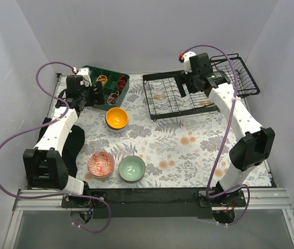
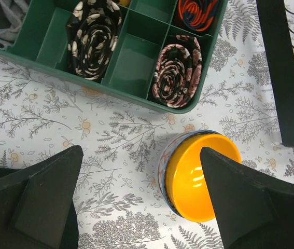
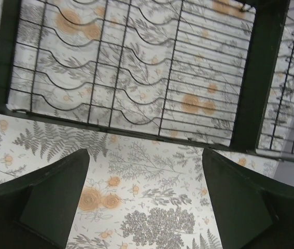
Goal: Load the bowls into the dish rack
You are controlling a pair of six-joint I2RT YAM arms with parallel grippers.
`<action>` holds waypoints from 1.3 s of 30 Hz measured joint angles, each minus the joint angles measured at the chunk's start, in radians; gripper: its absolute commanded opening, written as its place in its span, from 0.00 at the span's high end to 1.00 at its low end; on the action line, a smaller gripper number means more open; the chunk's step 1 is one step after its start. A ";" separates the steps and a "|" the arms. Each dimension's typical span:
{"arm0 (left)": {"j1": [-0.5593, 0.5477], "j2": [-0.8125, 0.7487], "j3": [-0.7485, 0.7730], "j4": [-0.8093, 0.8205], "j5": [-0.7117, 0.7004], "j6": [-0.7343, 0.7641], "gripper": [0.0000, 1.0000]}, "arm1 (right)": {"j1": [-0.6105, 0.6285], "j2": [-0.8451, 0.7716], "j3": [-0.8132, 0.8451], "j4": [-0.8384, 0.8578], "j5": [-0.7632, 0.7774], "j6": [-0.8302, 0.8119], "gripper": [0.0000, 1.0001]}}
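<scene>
1. The left gripper (image 2: 140,151) hangs with its fingers spread wide and nothing between them. It is well to the left of the dish rack (image 1: 172,98), just beside the green tray (image 1: 105,82).
2. The orange-yellow bowl (image 2: 188,179) is not centred in that gap. In the left wrist view it sits off toward one finger, which hides part of it, and the middle of the gap is over bare tablecloth (image 2: 110,140). From above, this bowl (image 1: 117,118) lies between the left gripper (image 1: 92,96) and the rack, a little nearer the robot than either. A bluish wall shows under its rim. I cannot tell whether that is its own outside or a second bowl beneath it.
3. The right gripper (image 3: 145,155) is also spread and empty. It hovers over the rack.
4. The rack holds no bowl. Its long side runs across the table, and the wire basket section (image 1: 237,75) stands at its far right end.
5. The red-and-white bowl (image 1: 101,164) and the mint bowl (image 1: 131,168) sit just beside each other. They are well apart from the rack, to its left and toward the robot.
6. My judgement:
   - The left arm is nearer the orange-yellow bowl.
   - Being round, the bowl has no long axis to line up with.
   - The left gripper would need to shift rack-ward so one finger drops inside the rim.
</scene>
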 measured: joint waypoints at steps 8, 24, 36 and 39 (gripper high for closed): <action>0.014 -0.007 -0.008 0.002 -0.008 -0.006 0.02 | 0.023 0.148 0.255 -0.014 -0.133 0.005 0.07; 0.019 -0.170 -0.140 -0.003 -0.066 0.036 0.02 | 0.238 0.489 0.454 0.000 -0.072 0.051 0.17; 0.021 -0.211 -0.185 -0.018 -0.071 0.064 0.02 | 0.224 0.637 0.542 0.040 -0.105 0.085 0.25; 0.021 -0.225 -0.203 -0.022 -0.073 0.069 0.02 | 0.224 0.659 0.549 0.050 -0.116 0.086 0.27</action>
